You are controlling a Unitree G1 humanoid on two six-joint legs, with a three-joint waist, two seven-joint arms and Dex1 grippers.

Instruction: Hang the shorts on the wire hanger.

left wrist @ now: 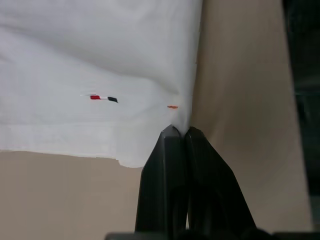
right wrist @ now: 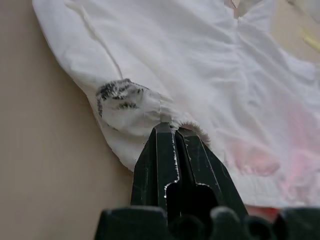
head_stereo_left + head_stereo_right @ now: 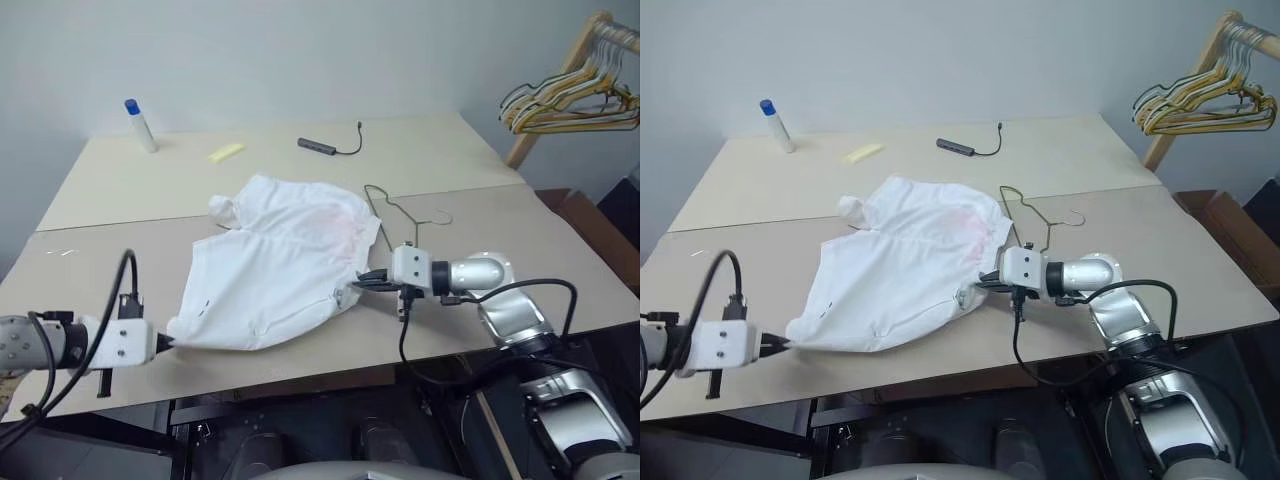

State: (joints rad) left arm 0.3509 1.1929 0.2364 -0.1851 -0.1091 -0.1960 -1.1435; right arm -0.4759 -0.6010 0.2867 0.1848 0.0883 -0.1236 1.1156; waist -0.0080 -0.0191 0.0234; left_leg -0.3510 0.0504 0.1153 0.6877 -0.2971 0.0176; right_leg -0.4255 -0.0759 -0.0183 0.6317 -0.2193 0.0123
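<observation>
Left eye view: the shorts (image 3: 282,262) lie spread on the tan table (image 3: 110,185), stretched between the two arms. The left gripper (image 3: 163,343) pinches a hem corner at the near left edge; the right gripper (image 3: 362,283) pinches the waist edge on the right. The hanger (image 3: 392,210) lies flat on the table just beyond the right gripper, its near shoulder touching or slipping under the shorts' right edge, the hook pointing away to the right. A bottle (image 3: 140,124), a yellow slip (image 3: 226,152) and a dark adapter (image 3: 317,146) sit well apart at the far side; a bunch of other hangers (image 3: 570,100) hangs on a rack at the right.

Right eye view: the same layout, the cloth drawn fairly taut between the two grips.

Left wrist view: the fingers (image 1: 162,165) are closed on the very corner of the hem, close to a small red-and-dark mark (image 1: 103,98).

Right wrist view: the fingers (image 2: 160,155) are clamped on the gathered elastic waist, beside a dark smudge (image 2: 117,95) and the pink blotch (image 2: 280,165).

By the look of it, the step in hand is spreading the shorts out beside the hanger. The next move likely calls for freeing one gripper to take the hanger and feed it into the waist, without dragging the wire askew.
</observation>
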